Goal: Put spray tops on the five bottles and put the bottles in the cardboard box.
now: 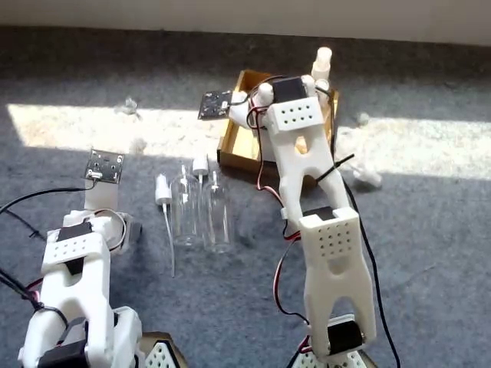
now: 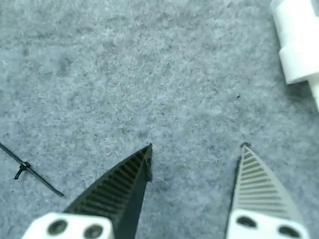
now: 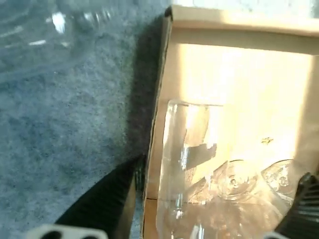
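The right gripper has its fingers wide apart; a clear bottle lies between them in the cardboard box. The left gripper is also wide, with a spray top near one finger.

You won't find any text, label or number you can read here. The dark circuit board beside the cardboard box and the lighter circuit board perhaps carry markings, but they are too small to tell. The box walls and the clear bottles look plain.
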Robot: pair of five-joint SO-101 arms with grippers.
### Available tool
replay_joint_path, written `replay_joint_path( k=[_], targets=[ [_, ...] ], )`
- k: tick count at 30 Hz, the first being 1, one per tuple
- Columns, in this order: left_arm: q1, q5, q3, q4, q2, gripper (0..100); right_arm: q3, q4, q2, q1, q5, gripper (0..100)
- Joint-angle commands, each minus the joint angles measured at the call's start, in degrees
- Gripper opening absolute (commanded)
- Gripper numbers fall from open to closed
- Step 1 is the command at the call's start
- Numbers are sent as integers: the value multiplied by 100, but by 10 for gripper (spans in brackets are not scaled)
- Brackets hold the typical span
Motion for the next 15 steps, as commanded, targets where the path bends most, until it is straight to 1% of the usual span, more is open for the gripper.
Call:
replay_joint_path(
  k=[1, 6, 11, 15],
  targets=[
    [-22, 44, -13, -88, -31, 245, -268, -505, -426, -13, 26, 400],
    [-13, 35, -13, -88, -31, 248, -268, -954, -382, -75, 18, 400],
    [198, 18, 110, -88, -31, 248, -224, -998, -356, -295, -624, 400],
    [259, -466, 163, -88, -40, 247, -207, -945, -356, -444, -738, 400]
  ],
)
